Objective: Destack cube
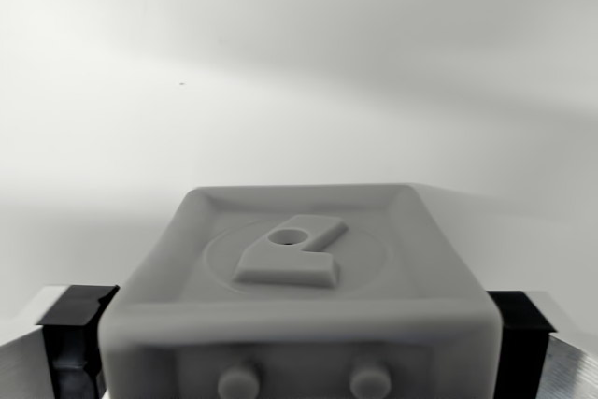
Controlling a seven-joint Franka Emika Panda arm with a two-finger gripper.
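A grey cube [299, 277] fills the lower middle of the wrist view. Its top face has a raised rim and an embossed figure with a round hole. Two small round studs show on its near face at the bottom edge. My gripper [299, 343] has one black finger pad [77, 324] against the cube's left side and the other pad [519, 334] against its right side, so it is shut on the cube. Whatever lies under the cube is hidden.
A plain white surface [299, 81] stretches behind the cube, with soft shadows across its upper part and one tiny dark speck [181, 83].
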